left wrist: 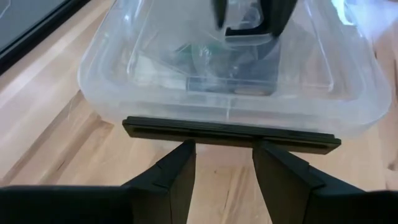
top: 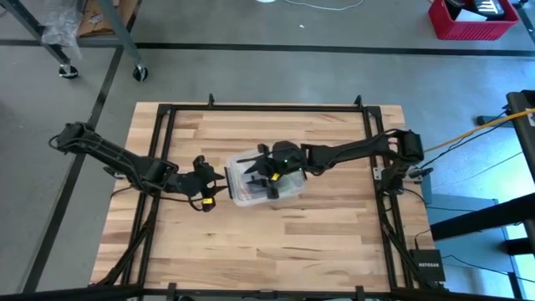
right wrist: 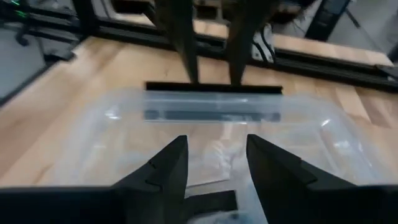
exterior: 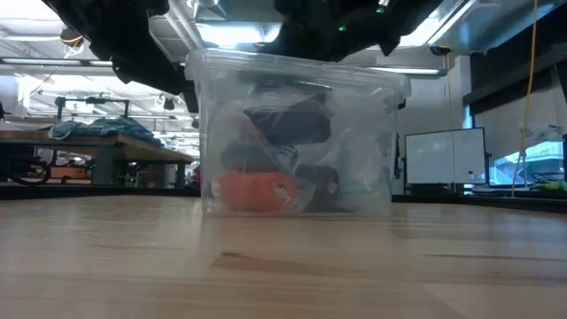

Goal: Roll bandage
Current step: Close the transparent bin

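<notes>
1. A clear plastic box [top: 266, 182] sits near the middle of the wooden table [top: 251, 242], lid on.
2. The left gripper [left wrist: 224, 163] is just beside the box's left end, well above the table. Its two dark fingers [left wrist: 177, 174] stand apart with a gap between them and nothing in that gap. A black bar [left wrist: 230, 134] on the end of the box lies right in front of the tips (touching or not, cannot tell).
3. The right gripper [right wrist: 216, 163] hangs over the top of the box from the right side. Its fingers [right wrist: 165, 168] are also parted. A black piece of the lid, apparently the handle [right wrist: 208, 200], shows below and between them; contact with it cannot be told from here.
4. In the right wrist view the left gripper's fingers show at the far end of the box, beside the same black bar.
5. From table height the box shows several things inside: an orange roll [exterior: 257, 190] at the bottom, dark rolled items [exterior: 292, 124] above and beside it, and crinkled clear wrapping among them.
6. The bandage: a dark fabric lump sits inside the box, but whether that is the bandage cannot be told. No strip lies out on the table.
</notes>
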